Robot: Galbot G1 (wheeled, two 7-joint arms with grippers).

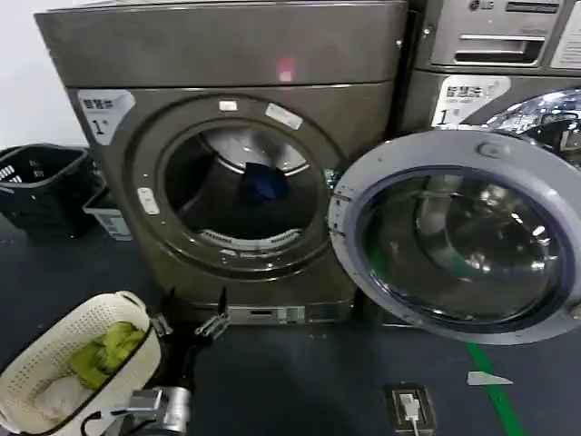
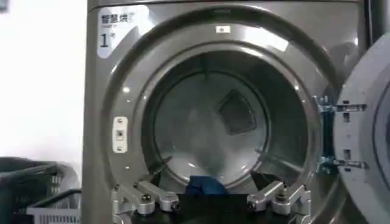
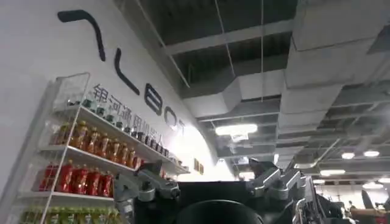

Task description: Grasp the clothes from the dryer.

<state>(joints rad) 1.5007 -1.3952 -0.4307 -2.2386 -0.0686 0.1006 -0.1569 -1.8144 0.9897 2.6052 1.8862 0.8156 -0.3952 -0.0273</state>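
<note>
Approach step: left gripper point(image 1: 188, 316), jaws apart, empty, short of the dryer point(image 1: 127, 182). Clothes point(image 1: 263, 184) lie ahead inside; next, reach in. Right gripper point(image 3: 210, 185) idle, apart.

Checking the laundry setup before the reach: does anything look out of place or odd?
Nothing stands out. The dryer has its door swung fully open, the clothes lie inside the drum, and the left gripper, open, sits low in front of it.
</note>
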